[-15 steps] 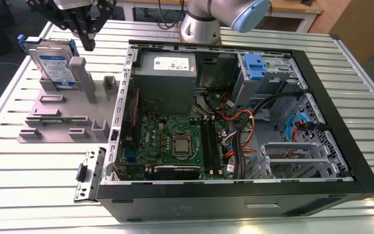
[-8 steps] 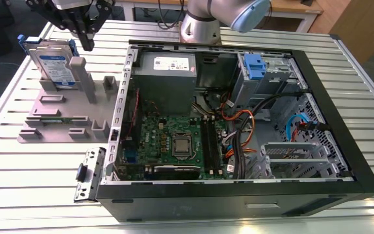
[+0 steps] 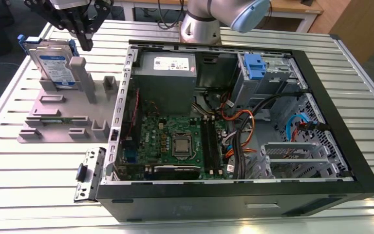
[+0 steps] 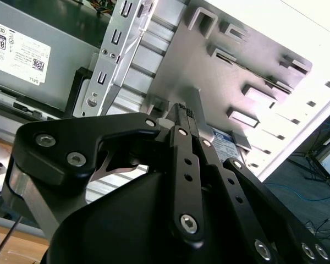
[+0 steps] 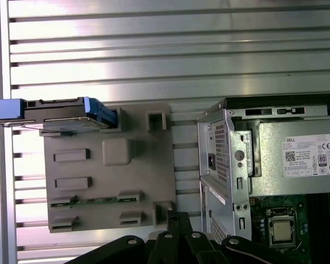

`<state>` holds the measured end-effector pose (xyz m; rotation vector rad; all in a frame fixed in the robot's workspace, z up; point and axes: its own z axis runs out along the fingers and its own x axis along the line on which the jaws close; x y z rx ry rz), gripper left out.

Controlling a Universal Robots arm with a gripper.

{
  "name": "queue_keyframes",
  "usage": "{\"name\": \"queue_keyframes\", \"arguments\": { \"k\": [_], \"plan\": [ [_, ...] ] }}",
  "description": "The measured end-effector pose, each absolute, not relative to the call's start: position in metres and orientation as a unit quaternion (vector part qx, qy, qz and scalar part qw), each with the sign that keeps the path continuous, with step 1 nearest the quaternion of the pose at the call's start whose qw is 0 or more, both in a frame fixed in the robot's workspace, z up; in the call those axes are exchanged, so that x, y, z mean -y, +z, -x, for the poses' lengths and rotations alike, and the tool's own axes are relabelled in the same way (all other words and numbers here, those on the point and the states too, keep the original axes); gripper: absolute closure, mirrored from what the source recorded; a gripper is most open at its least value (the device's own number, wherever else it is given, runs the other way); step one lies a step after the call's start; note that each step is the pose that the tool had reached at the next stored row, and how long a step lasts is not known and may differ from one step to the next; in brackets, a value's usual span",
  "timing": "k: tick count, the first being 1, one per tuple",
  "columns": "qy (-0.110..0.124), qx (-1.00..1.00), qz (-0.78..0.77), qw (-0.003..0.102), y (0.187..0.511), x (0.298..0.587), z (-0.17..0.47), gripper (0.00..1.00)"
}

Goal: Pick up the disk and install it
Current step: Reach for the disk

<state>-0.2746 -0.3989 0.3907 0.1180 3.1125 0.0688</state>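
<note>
Exterior view crops the clenched, empty jaws near the disk (image 3: 52, 62), part-hidden by its stand (image 3: 57, 105).

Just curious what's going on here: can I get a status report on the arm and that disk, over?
Tool shut, empty, above grey fixture. Disk upright in fixture, not gripped. Fixture post close beside disk.

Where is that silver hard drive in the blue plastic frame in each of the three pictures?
Exterior view: the silver-grey disk in its blue caddy stands upright at the exterior view's upper left, on the grey slotted fixture plate.
First wrist view: seen edge-on at the plate's corner away from the computer case.
Second wrist view: what looks like a sliver of its label beside the black gripper.
Shared landmark: the fixture plate.
</note>
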Motion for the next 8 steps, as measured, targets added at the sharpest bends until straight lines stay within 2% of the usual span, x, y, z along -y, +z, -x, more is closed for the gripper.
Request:
{"name": "queue_keyframes", "arguments": {
  "k": [8],
  "plan": [
    [0.022,-0.999,-0.038,0.013,0.3906,0.3989,0.2782,0.9]
  ]
}}
